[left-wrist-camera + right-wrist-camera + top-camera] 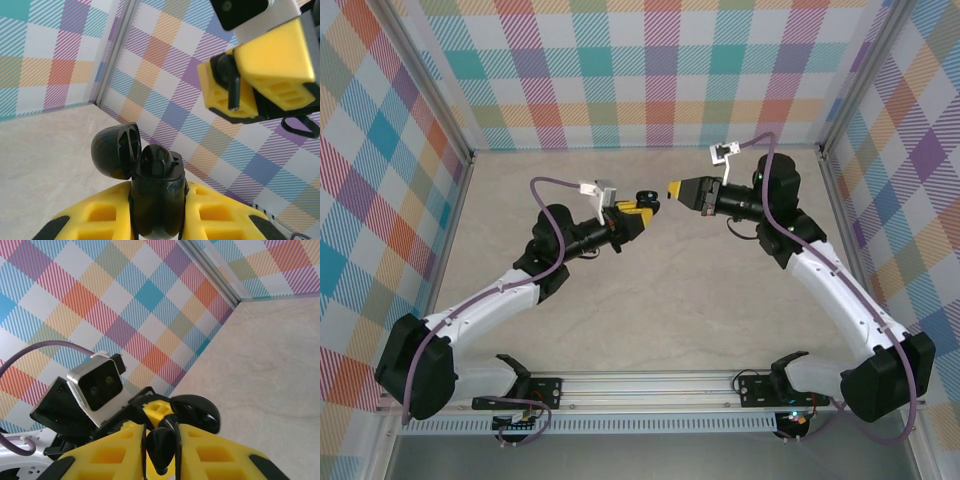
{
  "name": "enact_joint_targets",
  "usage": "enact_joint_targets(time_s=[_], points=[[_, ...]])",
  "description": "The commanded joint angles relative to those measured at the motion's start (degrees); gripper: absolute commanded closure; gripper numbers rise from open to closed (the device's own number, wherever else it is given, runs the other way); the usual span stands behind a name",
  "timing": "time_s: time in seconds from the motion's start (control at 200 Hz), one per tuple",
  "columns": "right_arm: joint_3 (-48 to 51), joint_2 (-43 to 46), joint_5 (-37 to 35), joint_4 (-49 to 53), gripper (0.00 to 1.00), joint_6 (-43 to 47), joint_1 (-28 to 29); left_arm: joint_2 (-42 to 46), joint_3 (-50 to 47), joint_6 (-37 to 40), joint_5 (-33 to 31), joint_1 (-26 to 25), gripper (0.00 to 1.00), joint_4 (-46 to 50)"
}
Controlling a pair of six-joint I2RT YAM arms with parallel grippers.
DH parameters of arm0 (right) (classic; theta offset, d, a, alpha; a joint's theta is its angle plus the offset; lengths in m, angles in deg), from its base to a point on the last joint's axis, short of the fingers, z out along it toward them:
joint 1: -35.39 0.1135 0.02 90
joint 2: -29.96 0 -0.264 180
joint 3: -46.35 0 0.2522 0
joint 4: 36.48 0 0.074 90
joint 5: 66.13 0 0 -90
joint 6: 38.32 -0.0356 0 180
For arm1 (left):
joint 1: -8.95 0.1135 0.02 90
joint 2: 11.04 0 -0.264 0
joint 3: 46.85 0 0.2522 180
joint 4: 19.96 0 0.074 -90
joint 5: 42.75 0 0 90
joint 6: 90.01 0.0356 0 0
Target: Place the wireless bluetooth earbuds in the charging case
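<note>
My left gripper (640, 213) is shut on the black charging case (157, 200), holding it upright above the table with its lid (114, 150) swung open toward the back. A black earbud (156, 161) sits in the case's top. My right gripper (672, 189) faces the case from the right, a short gap away, shut on another black earbud (161, 447). In the left wrist view that earbud (232, 82) shows its short stem between the right gripper's yellow fingers (272, 55), up and to the right of the case. The case's lid (196, 412) lies just beyond my right gripper (161, 440).
Both arms meet above the middle back of the beige tabletop (650, 300). Plaid walls (650, 70) close in the back and both sides. A metal rail (650, 385) with the arm bases runs along the near edge.
</note>
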State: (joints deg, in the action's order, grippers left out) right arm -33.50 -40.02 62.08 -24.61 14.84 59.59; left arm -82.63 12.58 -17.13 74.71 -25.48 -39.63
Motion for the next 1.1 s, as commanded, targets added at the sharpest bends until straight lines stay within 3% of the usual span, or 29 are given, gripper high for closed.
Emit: enact_joint_targets(time_s=[0.0, 0.39, 1.095], points=[[-1.92, -1.03, 0.85, -2.77, 0.78, 0.77, 0.98, -0.46, 0.43, 0.35, 1.84, -0.62, 0.97, -3.22], [-3.35, -2.93, -0.58, -0.36, 0.78, 2.96, 3.03, -0.45, 1.13, 0.45, 4.61, -1.45, 0.98, -4.40], [-3.61, -4.02, -1.43, 1.76, 0.78, 4.47, 3.92, 0.79, 1.37, -0.09, 2.65, -1.69, 0.98, -4.77]])
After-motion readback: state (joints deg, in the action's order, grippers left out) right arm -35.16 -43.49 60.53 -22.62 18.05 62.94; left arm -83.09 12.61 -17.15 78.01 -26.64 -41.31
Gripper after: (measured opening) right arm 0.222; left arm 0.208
